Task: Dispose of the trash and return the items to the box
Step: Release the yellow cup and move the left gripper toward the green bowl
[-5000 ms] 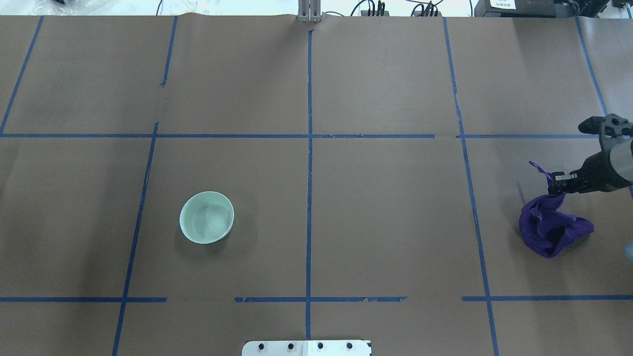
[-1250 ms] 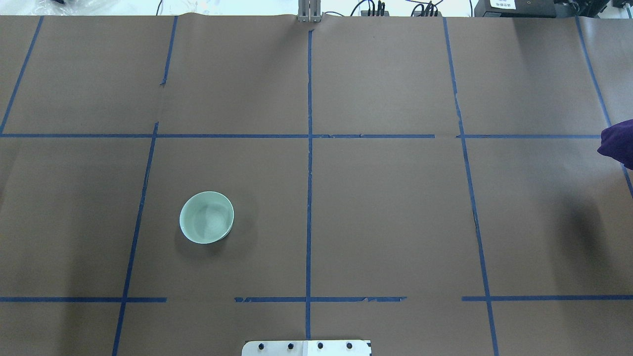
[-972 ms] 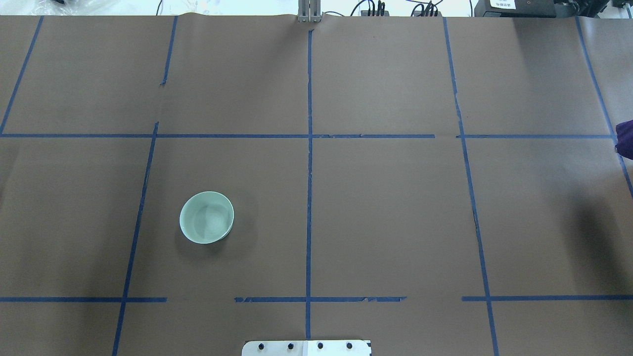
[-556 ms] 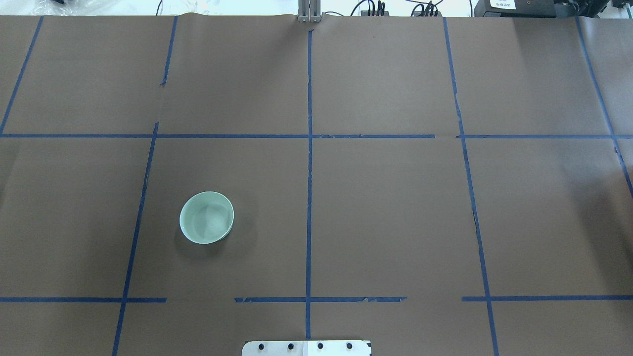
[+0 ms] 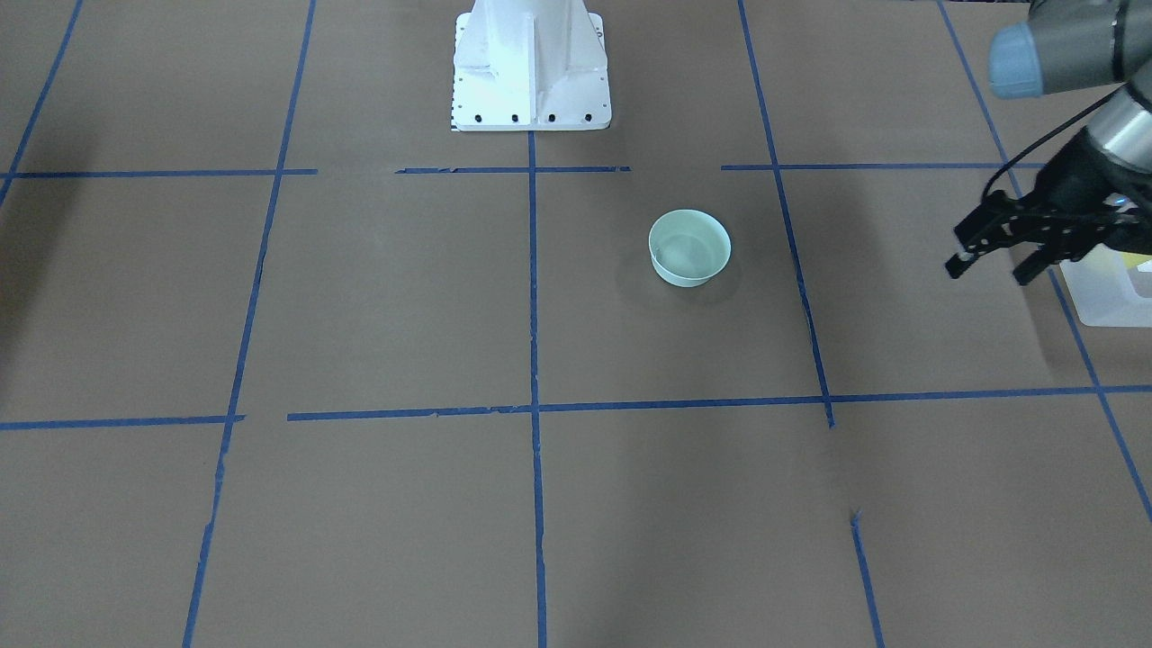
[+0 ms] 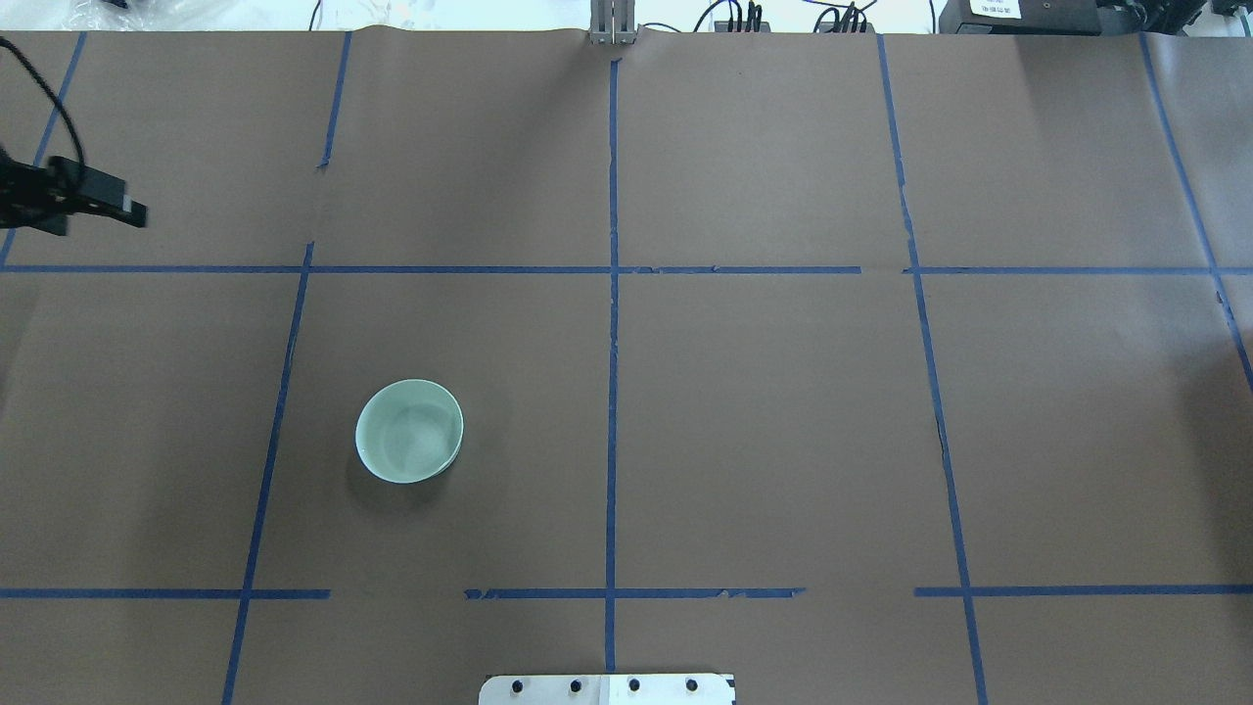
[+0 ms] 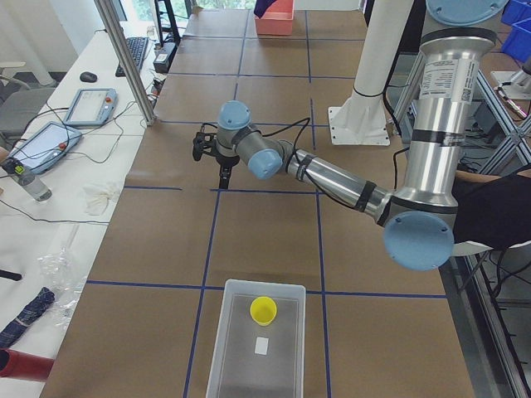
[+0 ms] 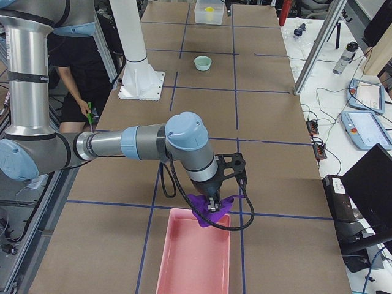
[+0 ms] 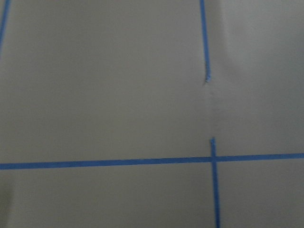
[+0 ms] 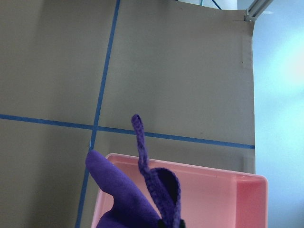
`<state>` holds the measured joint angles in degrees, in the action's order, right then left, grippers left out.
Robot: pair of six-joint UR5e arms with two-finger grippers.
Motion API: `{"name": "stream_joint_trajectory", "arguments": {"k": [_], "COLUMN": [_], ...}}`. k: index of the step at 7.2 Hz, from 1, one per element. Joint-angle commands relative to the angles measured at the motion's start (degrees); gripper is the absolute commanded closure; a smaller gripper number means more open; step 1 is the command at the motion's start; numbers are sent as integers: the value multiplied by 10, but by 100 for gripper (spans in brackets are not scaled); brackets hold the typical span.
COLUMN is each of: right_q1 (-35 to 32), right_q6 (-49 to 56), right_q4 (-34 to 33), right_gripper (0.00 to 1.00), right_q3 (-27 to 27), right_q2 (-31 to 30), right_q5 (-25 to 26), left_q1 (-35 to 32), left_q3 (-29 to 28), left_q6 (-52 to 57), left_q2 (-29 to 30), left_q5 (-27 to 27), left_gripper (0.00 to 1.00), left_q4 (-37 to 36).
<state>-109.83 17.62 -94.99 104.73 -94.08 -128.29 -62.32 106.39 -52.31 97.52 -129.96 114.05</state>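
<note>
The small yellow cup (image 7: 264,310) stands inside the frosted-white box (image 7: 235,358) at the table's left end; both also show far off in the exterior right view, the cup (image 8: 210,9) in the box (image 8: 201,13). My left gripper (image 5: 987,270) is open and empty above the table beside the box (image 5: 1111,297), and shows at the left edge of the overhead view (image 6: 98,217). My right gripper (image 8: 212,205) holds a purple cloth (image 10: 137,199) over a pink tray (image 10: 218,190).
A pale green bowl (image 6: 409,431) sits left of centre on the brown paper, also seen from the front (image 5: 689,247). The white pedestal (image 5: 531,63) stands at the robot's base. The pink tray (image 8: 195,257) lies at the table's right end. An operator stands behind the robot.
The right gripper lifted the purple cloth off the table and carried it right, out of the overhead view. The left gripper has come into that view at the left edge.
</note>
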Motion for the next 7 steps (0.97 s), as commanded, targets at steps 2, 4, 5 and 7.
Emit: {"name": "stream_joint_trajectory", "arguments": {"k": [2,4,5,7], "right_q1": [-5,-5,-5,-4], "right_q6": [61,78,78,77], "right_q4": [5,9,9,9], "right_gripper": [100,100,100,100], "right_q3": [-50,-81,-92,-104], "right_q2": [4,6,6,6], "right_q5": [72,80,80,95], "left_q1": [129,130,131,170], "left_q3": [-39,-40,-41,-43], "left_q6": [-152,-154,-156,-182], "left_q2": [56,56,56,61], "left_q5": [57,58,57,74], "left_gripper": [0,0,0,0], "left_q4": [73,80,80,81]}}
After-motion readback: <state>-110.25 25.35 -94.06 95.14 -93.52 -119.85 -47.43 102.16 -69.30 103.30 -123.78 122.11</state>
